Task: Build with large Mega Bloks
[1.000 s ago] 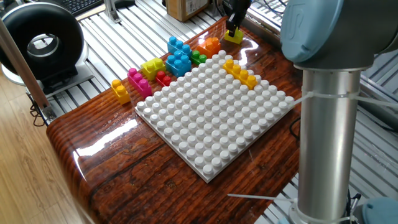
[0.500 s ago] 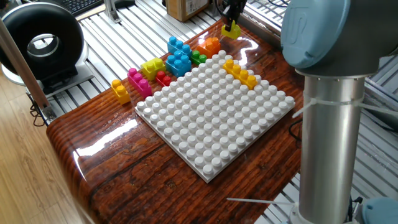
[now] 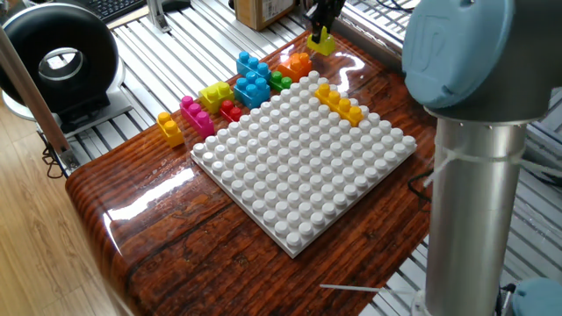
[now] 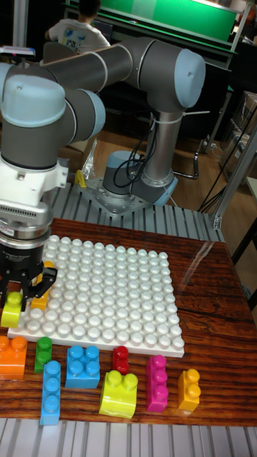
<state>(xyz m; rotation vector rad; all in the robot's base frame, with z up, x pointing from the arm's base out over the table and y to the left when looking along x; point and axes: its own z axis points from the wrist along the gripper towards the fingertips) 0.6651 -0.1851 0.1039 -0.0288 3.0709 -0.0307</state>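
My gripper (image 3: 321,32) hangs over the table's far corner, shut on a lime yellow Mega Blok (image 3: 321,41) held off the wood. In the tall fixed view the gripper (image 4: 18,298) holds that brick (image 4: 12,309) just off the left edge of the white baseplate (image 4: 107,285). One yellow-orange brick (image 3: 339,103) sits on the baseplate (image 3: 303,175) near its far corner. Loose bricks lie in a row beside the plate: orange (image 3: 299,63), green (image 3: 280,81), two blue (image 3: 254,88), lime yellow (image 3: 213,94), red (image 3: 230,110), pink (image 3: 197,116) and yellow-orange (image 3: 170,128).
The arm's grey column (image 3: 474,193) fills the right foreground and hides part of the table. A black round device (image 3: 57,57) stands off the table at left, and a cardboard box (image 3: 263,10) behind. The wooden table's (image 3: 176,228) front edge is rounded.
The gripper has risen and shifted slightly left with the lime yellow brick, which now hangs higher above the table's far corner. Nothing else has moved.
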